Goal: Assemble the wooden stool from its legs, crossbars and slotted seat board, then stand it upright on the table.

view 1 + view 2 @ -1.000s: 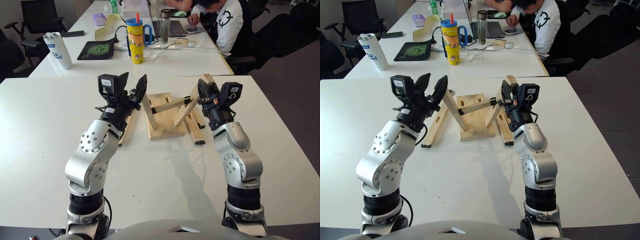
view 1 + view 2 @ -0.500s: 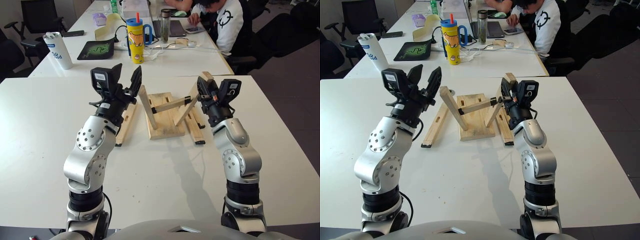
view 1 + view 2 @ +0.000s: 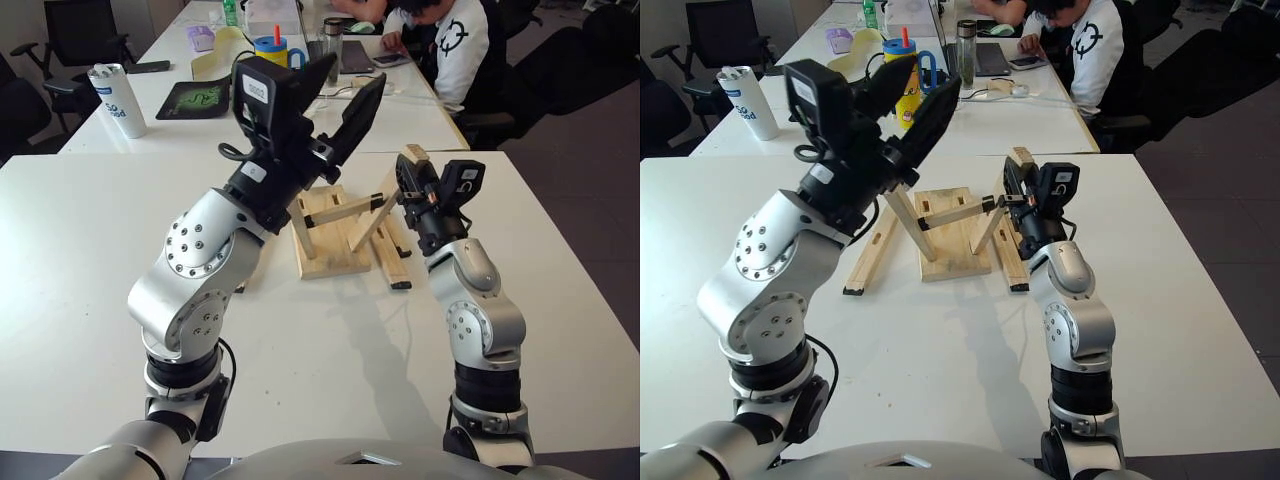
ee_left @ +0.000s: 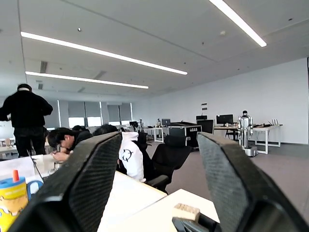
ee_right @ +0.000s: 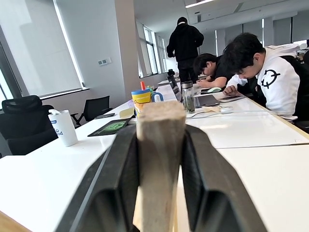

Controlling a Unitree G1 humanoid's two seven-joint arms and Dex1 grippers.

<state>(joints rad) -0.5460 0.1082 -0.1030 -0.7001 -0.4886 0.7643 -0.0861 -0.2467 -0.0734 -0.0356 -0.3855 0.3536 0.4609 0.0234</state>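
Head view: one seat board (image 3: 335, 260) flat on the table (image 3: 90, 250), two legs (image 3: 300, 228) angled up from it, one crossbar (image 3: 345, 208) between them; left gripper (image 3: 352, 72) gapes wide above. Left wrist view: its fingers (image 4: 91, 179) far apart. Right wrist view: right gripper (image 5: 159, 130) clamps one leg (image 5: 160, 164)

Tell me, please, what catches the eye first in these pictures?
The left hand hangs wide open, high over the white table, well above and nearer the robot than the half-built stool. On the other side, the right hand is shut on a wooden leg that leans at the stool's right side.
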